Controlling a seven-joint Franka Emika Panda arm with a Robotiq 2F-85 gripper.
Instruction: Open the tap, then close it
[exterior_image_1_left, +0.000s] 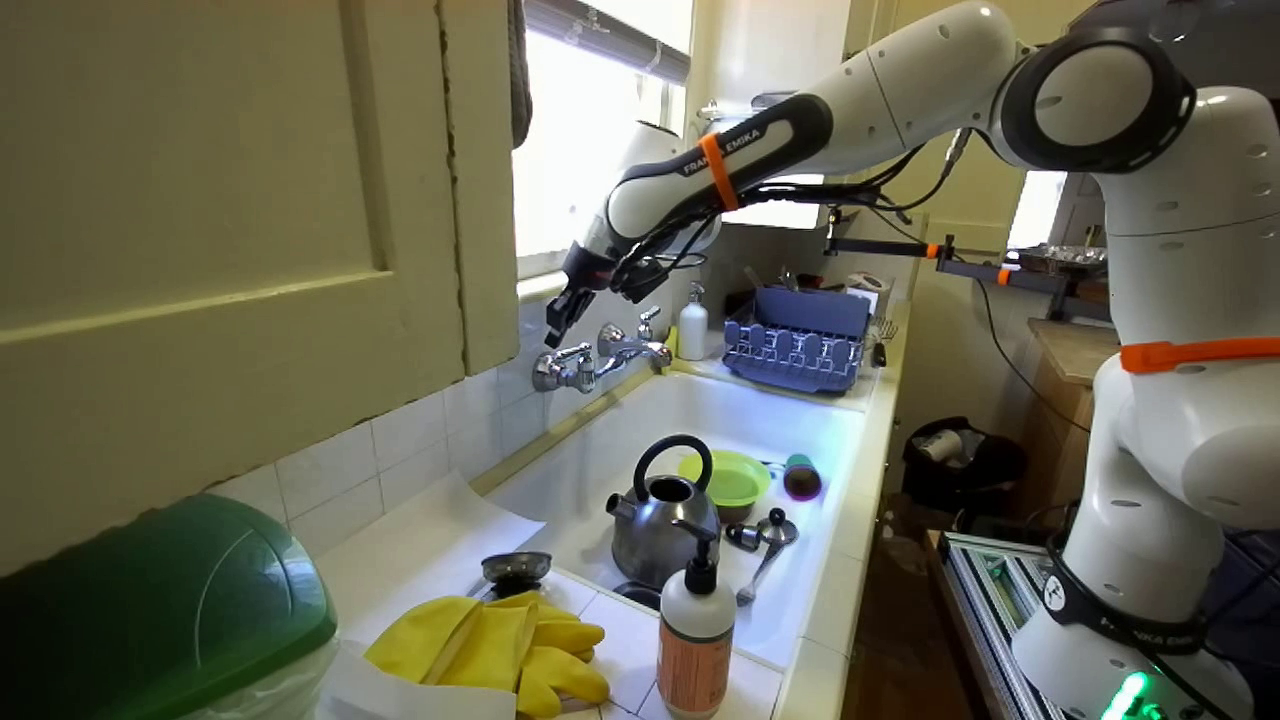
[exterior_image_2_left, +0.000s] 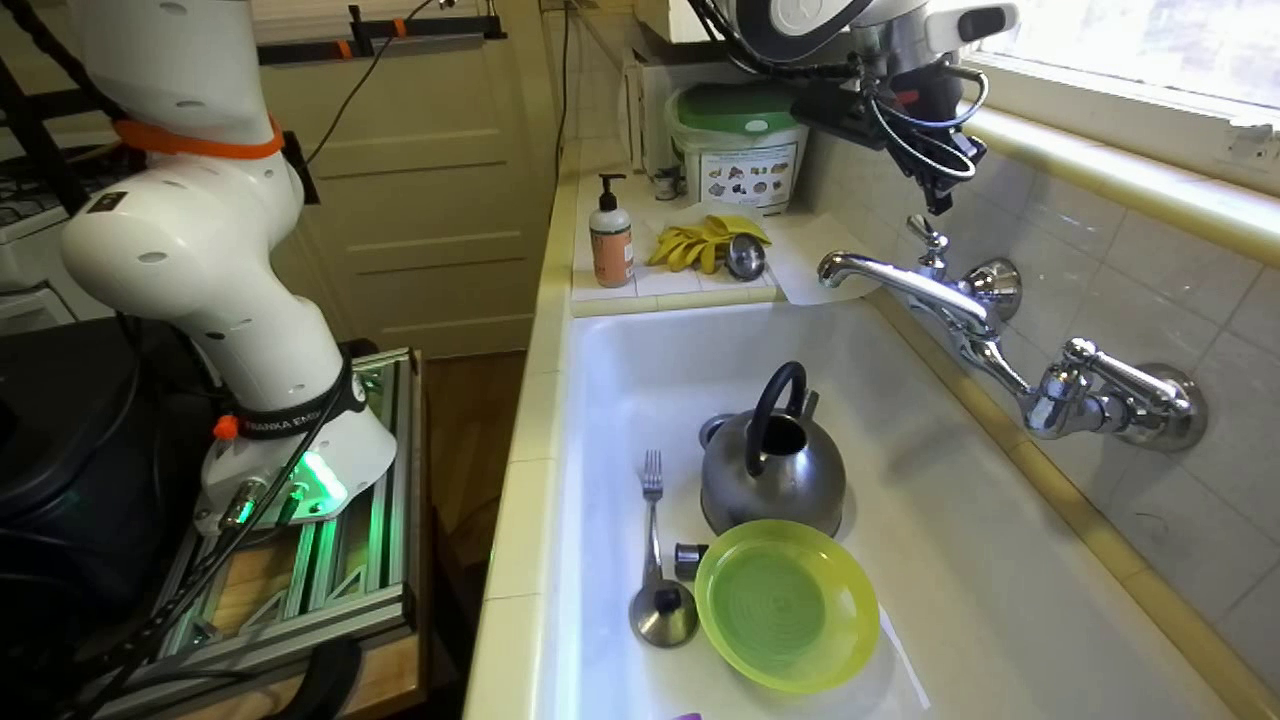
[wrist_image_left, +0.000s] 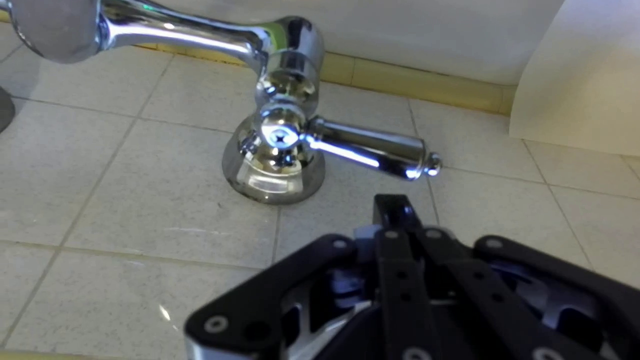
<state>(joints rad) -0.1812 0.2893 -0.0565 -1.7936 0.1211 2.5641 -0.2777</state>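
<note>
at the wrist view's upper left edge, the tap (wrist_image_left: 287, 82) is partly cut off, while the jaws, set tight together, stand near one lever handle (wrist_image_left: 372, 147).

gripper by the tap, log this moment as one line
goal: open, then close tap | gripper: shut, close to lever handle, not touching | spout: no water seen | kettle: in sink
</note>
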